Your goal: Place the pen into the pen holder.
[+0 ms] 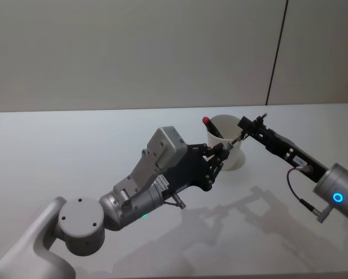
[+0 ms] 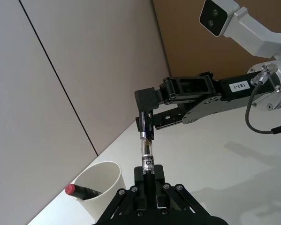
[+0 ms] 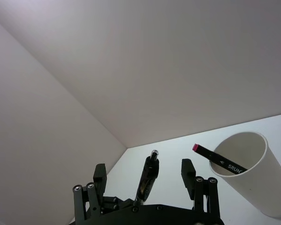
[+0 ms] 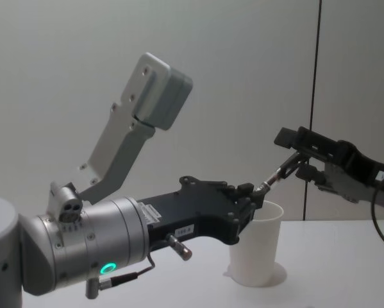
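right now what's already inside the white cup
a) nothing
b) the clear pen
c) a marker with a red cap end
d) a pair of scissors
c: a dark marker with a red end leans inside the pen holder, poking over its rim, while the clear pen is in the air between the left claw and the right claw, outside the cup.

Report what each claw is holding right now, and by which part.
The left claw grips the pen by one end. The right claw holds nothing: its fingers stand open on either side of the pen's other end.
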